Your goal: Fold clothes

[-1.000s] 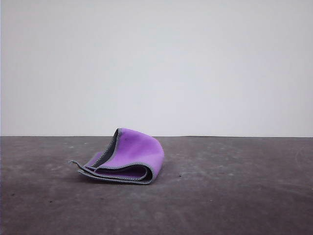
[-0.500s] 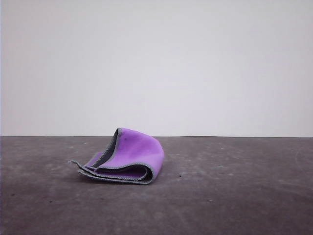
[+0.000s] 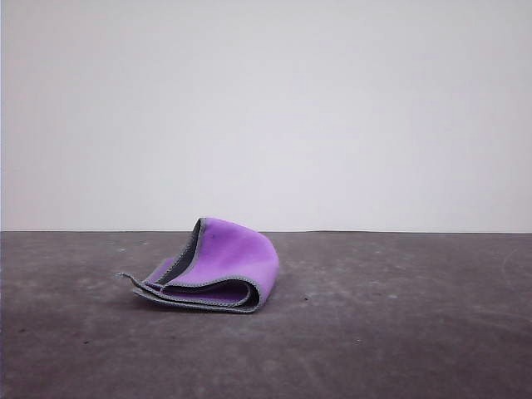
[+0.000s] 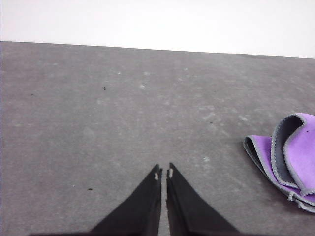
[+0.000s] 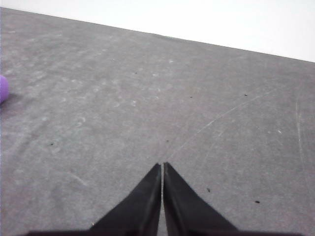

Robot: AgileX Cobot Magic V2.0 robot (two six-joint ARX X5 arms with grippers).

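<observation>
The left claw (image 4: 164, 173) is seen clenched, tips together and empty, low over the bare counter (image 4: 98, 123). From it the cloth (image 4: 290, 157) lies off to one side and a little ahead, apart from the tips. In the front view the cloth (image 3: 218, 268) rests folded left of centre, its long axis across the counter, so the left arm is judged nearer. The right claw (image 5: 162, 169) is likewise clenched and empty; there a purple sliver (image 5: 3, 88) is caught, while stacked layers are shown in front.

Bare table (image 3: 399, 332) all round; sole obstacle the folded cloth (image 3: 224, 266).
</observation>
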